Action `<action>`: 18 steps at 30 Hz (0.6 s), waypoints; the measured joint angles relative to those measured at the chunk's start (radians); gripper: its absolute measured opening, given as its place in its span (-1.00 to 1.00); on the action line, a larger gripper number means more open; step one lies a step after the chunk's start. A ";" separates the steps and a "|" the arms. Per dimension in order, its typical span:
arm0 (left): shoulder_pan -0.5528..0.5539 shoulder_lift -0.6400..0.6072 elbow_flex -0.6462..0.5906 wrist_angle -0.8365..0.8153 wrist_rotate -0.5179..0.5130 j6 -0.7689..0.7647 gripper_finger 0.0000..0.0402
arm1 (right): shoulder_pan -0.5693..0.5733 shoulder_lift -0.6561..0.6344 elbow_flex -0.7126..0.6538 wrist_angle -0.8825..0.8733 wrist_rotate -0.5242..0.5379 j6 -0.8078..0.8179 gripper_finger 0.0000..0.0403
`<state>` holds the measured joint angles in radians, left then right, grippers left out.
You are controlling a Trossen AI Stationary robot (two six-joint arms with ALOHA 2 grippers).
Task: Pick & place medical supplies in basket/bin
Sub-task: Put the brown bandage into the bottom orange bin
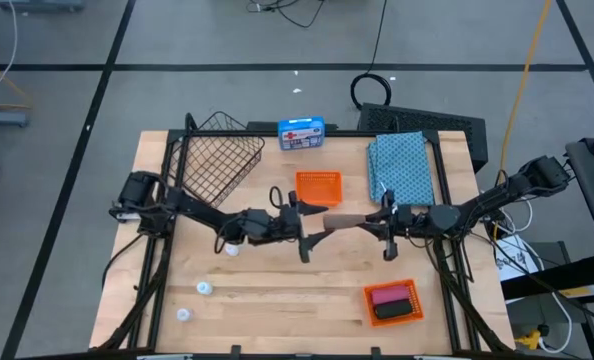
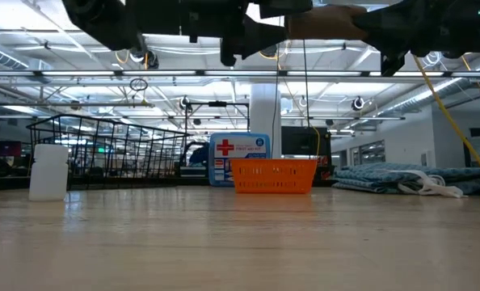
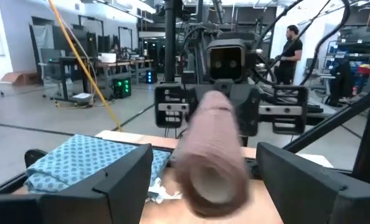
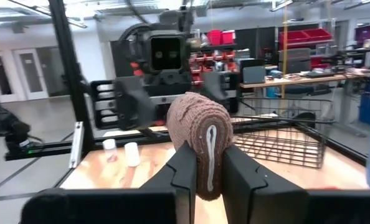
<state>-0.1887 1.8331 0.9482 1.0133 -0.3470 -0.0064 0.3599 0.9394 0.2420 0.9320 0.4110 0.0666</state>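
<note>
We are watching a handover in mid-air above the table's middle. Nearest the front edge, the small orange plastic tray [image 1: 391, 301] is holding the pink roll [image 1: 387, 295] and the black roll [image 1: 393, 312]; three tiny white round vials [image 1: 205, 288] are standing apart at front left, all waiting their turn.

Mid-table, the right gripper [image 4: 208, 163] is pinching the brown ribbed fabric roll [image 4: 199, 138] by one end, holding it level so its free end is pointing at the other arm. The left gripper [image 3: 200, 180] is facing it with fingers [image 3: 113, 177] spread on either side of that free end, not yet closing, we judge.

Farther back, the dark wire-mesh basket [image 1: 215, 158] is sitting at far left, within the left arm's reach, which likely explains the pass. The folded teal patterned cloth [image 1: 401, 165] is lying at far right.
</note>
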 joint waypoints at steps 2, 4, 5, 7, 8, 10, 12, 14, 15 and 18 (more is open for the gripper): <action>0.010 -0.001 0.005 -0.016 0.016 -0.023 0.48 | 0.000 0.000 0.000 0.007 -0.020 0.000 -0.83; 0.019 -0.001 0.006 -0.018 0.041 -0.056 0.48 | 0.000 0.000 0.000 0.012 -0.022 -0.003 -0.83; 0.024 -0.001 0.006 -0.018 0.063 -0.070 0.48 | 0.000 0.000 0.000 0.014 -0.023 -0.004 -0.84; 0.034 -0.001 0.006 -0.021 0.098 -0.096 0.48 | 0.000 0.000 0.000 0.014 -0.023 -0.004 -0.84; 0.038 -0.001 0.006 -0.022 0.110 -0.106 0.48 | 0.000 0.000 0.000 0.014 -0.023 -0.004 -0.84; 0.041 -0.001 0.006 -0.022 0.131 -0.112 0.47 | 0.000 0.000 0.000 0.014 -0.023 -0.003 -0.83; 0.041 -0.001 0.006 -0.022 0.138 -0.107 0.43 | 0.000 0.000 0.000 0.014 -0.023 -0.003 -0.83; 0.041 -0.001 0.006 -0.022 0.139 -0.104 0.35 | 0.000 0.000 0.000 0.014 -0.024 -0.003 -0.83; 0.041 -0.001 0.006 -0.022 0.139 -0.104 0.29 | 0.000 0.000 0.000 0.014 -0.024 -0.004 -0.84; 0.041 -0.001 0.006 -0.022 0.143 -0.105 0.09 | 0.000 0.000 0.000 0.010 -0.022 -0.004 -0.84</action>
<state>-0.1482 1.8320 0.9539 0.9910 -0.2044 -0.1111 0.3595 0.9394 0.2420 0.9418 0.3887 0.0631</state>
